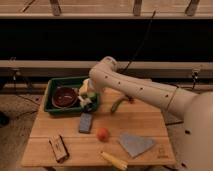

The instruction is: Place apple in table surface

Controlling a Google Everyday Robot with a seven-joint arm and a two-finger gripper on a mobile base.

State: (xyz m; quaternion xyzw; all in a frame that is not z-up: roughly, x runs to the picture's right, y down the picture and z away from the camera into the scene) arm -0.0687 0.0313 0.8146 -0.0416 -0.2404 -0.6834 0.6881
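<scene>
The apple (102, 133) is a small orange-red fruit resting on the light wooden table surface (135, 117), near the front middle. My gripper (88, 101) hangs at the end of the white arm (135, 87), over the right edge of the green tray (52, 106), up and to the left of the apple and apart from it. Nothing shows in the gripper.
A dark red bowl (64, 96) sits in the green tray. On the table lie a green pepper (118, 104), a grey-blue block (86, 122), a grey cloth (135, 144), a yellow corn cob (114, 160) and a brown box (59, 148). A dark logo (162, 152) marks the front right corner.
</scene>
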